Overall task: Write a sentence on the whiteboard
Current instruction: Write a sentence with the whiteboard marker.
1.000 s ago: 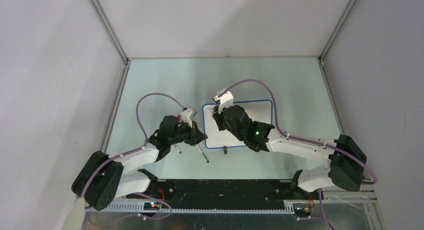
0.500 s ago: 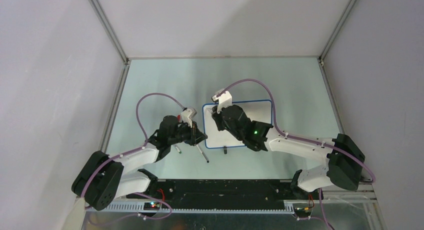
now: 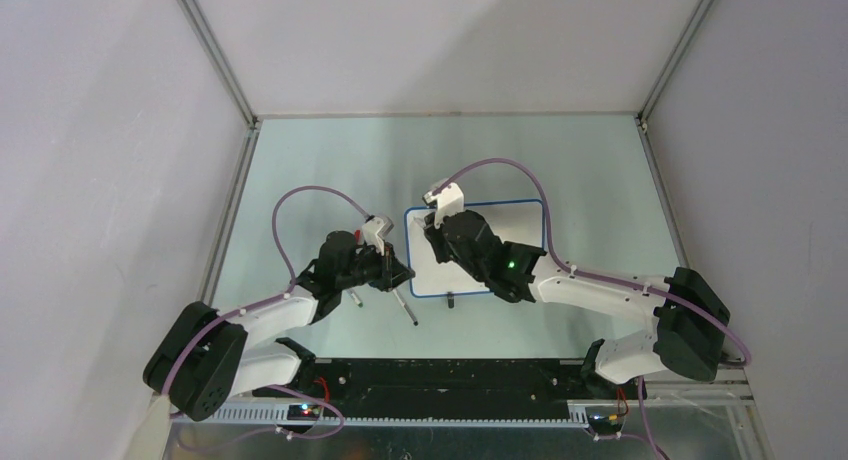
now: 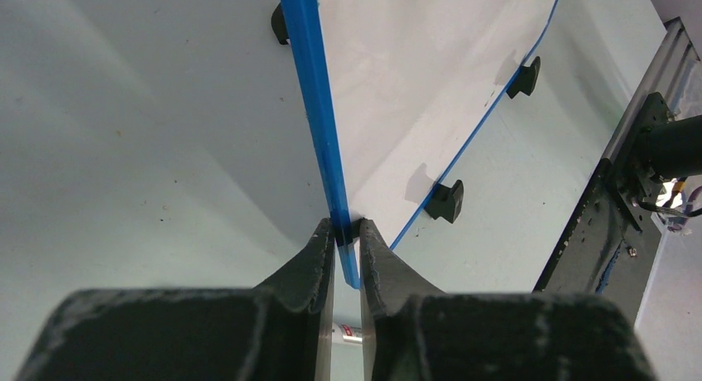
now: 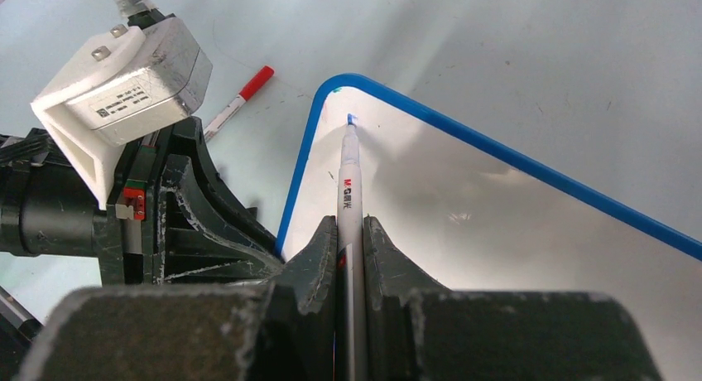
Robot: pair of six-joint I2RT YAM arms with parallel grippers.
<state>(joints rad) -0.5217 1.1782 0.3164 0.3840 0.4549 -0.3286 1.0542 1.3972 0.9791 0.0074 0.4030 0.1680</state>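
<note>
Pinching the blue left rim of the board (image 4: 414, 83), the left fingers (image 4: 319, 248) hold it flat on the tabletop (image 3: 330, 160). Right fingers (image 5: 377, 248) clamp a marker (image 5: 351, 182), tip at the far left corner. Risk: a weak pinch could let the board slide, skewing strokes.

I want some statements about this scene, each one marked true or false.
1. The left end effector clamps the blue rim of the whiteboard. True.
2. The right end effector holds a marker, its tip on the whiteboard near a corner. True.
3. A full sentence is written on the whiteboard. False: only a small blue dot shows at the marker tip.
4. The red-capped pen lies on the whiteboard. False: it lies on the table beside it.
</note>
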